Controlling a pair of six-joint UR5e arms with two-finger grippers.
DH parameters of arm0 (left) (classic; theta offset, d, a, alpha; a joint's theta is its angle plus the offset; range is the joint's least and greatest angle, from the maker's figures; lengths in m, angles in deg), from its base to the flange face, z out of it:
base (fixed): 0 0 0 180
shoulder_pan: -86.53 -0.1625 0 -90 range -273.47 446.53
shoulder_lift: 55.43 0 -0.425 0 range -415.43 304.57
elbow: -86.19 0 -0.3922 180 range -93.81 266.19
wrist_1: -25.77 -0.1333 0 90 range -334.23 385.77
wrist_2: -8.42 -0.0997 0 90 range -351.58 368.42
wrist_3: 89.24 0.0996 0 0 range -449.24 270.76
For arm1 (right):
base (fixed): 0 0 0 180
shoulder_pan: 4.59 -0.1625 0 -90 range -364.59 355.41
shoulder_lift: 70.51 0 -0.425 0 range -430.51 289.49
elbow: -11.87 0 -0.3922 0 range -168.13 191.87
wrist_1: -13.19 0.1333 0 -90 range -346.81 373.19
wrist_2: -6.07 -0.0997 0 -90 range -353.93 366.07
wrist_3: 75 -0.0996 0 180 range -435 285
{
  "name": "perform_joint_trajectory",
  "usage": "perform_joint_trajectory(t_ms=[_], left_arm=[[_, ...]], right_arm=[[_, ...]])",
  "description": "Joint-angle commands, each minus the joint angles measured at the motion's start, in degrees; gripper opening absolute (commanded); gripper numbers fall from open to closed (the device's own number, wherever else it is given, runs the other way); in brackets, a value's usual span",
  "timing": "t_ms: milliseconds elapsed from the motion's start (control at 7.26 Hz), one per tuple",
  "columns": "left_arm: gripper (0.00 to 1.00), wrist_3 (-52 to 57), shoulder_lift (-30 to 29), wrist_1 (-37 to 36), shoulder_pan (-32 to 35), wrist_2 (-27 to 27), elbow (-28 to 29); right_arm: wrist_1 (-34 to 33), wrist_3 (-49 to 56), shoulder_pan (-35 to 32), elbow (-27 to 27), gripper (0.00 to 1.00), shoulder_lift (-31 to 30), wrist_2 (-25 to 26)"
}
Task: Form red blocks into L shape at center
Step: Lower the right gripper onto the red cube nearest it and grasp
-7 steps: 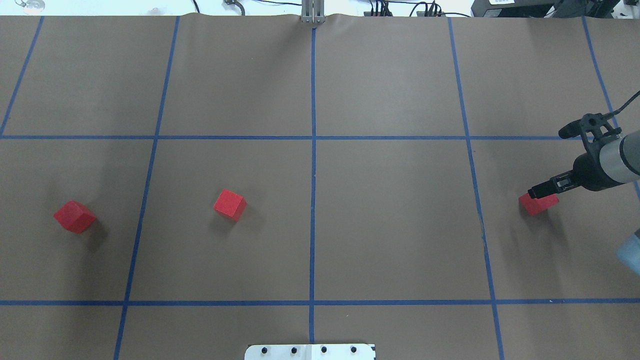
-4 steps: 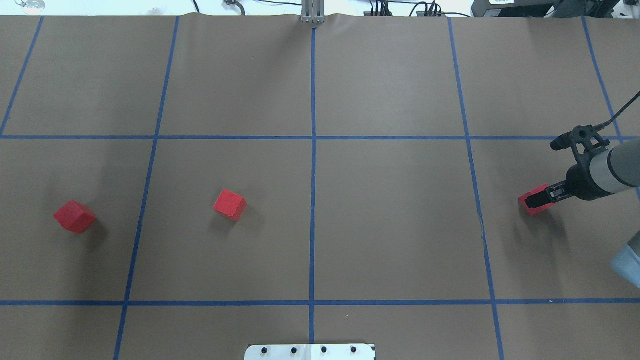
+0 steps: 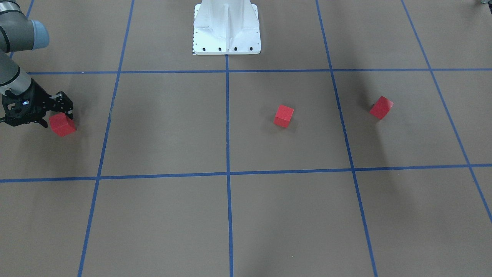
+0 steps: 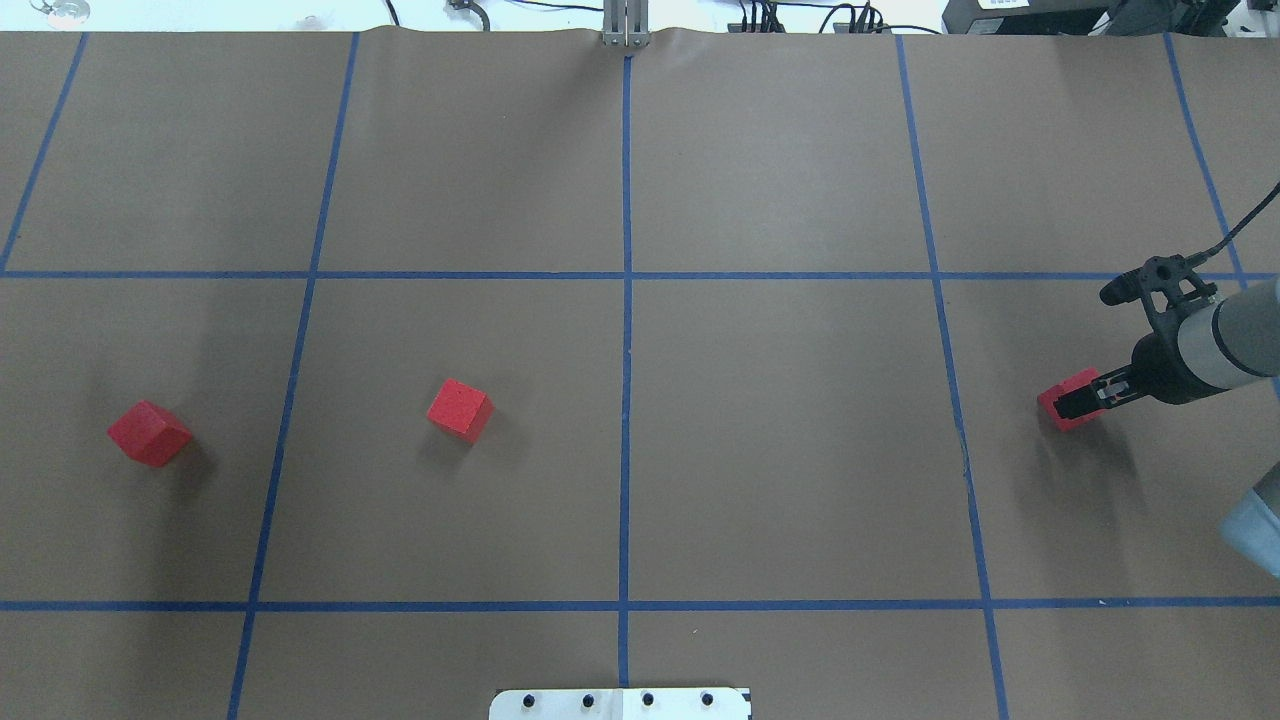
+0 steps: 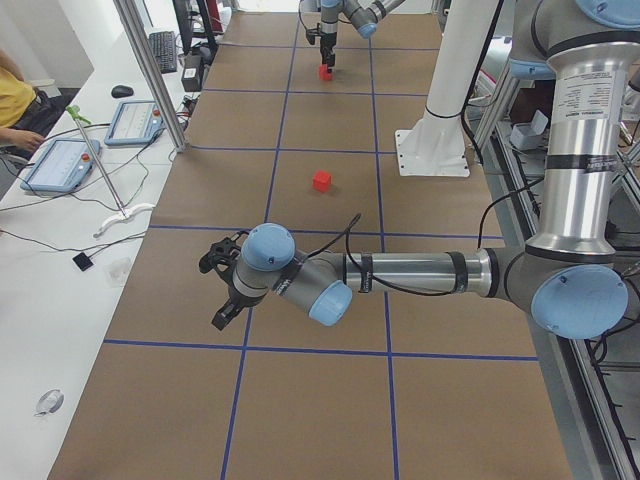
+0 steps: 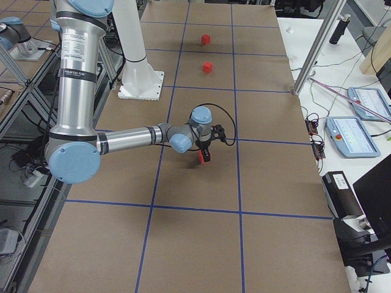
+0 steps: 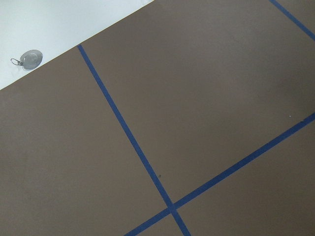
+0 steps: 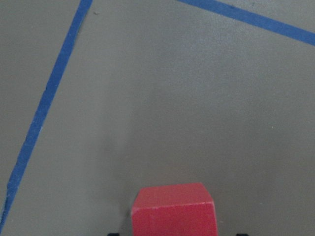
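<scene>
Three red blocks lie on the brown floor. One (image 4: 150, 433) is far left, one (image 4: 460, 410) sits left of the center (image 4: 625, 440), where a blue tape line runs. The third (image 4: 1060, 410) is far right. My right gripper (image 4: 1080, 400) is down at this third block (image 3: 63, 126). It is open, with a finger on each side and small gaps showing in the right wrist view, where the block (image 8: 173, 210) fills the bottom middle. My left gripper (image 5: 222, 312) shows only in the exterior left view, hanging over bare floor; whether it is open or shut I cannot tell.
The white robot base (image 3: 226, 30) stands at the table's near edge. Beyond the floor's far edge runs a white bench with tablets (image 5: 62, 165), cables and metal posts (image 5: 150, 70). A person sits at its corner (image 5: 15, 95). A small metal ring (image 7: 30, 58) lies on the bench.
The right gripper has dropped and shifted from just above and behind the far-right block to straddling it. None of the blocks has moved.
</scene>
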Motion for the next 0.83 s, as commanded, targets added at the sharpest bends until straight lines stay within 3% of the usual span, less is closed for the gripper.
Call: perform_joint_trajectory(t_ms=[0,138,276,413,689], left_arm=[[1.0,0.03,0.06,0.01,0.0,0.0,0.0],[1.0,0.03,0.06,0.01,0.0,0.0,0.0],[1.0,0.03,0.06,-0.07,0.0,-0.09,0.0],[1.0,0.03,0.06,0.01,0.0,-0.09,0.0],[1.0,-0.05,0.06,0.01,0.0,-0.09,0.0]], right_arm=[[0.0,0.15,0.02,-0.11,0.77,0.37,0.01],[0.0,0.24,0.02,-0.11,0.62,0.46,0.01],[0.0,0.15,0.02,-0.11,0.38,0.55,-0.16],[0.0,-0.02,0.02,-0.02,0.02,0.64,-0.51],[-0.7,-2.56,0.02,2.25,0.0,2.55,-0.69]])
